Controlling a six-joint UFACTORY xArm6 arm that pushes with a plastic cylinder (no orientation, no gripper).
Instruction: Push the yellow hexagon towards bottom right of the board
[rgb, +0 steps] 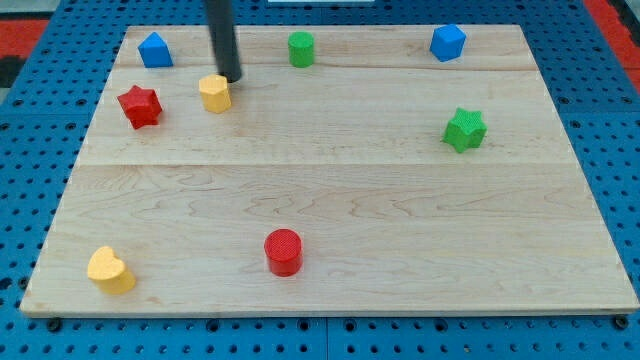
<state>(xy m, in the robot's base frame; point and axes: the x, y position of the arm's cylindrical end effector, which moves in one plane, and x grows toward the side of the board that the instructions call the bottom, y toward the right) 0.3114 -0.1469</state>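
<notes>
tip sitting just upper-right of yellow hexagon, seemingly touching; bare rod, no jaws to spread or pinch | hexagon lying right of red star, top-left on board | looking light, rigid, likely sliding easily; pushing its upper-left face seems best | showing no readable labels

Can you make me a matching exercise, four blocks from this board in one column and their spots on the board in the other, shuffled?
Blocks:
1. yellow hexagon
2. red cylinder
3. green star
4. yellow heart

Places:
A. view's bottom left corner
B. view's right side
C. beside my tip, view's top left
D. view's bottom, left of centre

Pairs: 1-C, 2-D, 3-B, 4-A
</notes>
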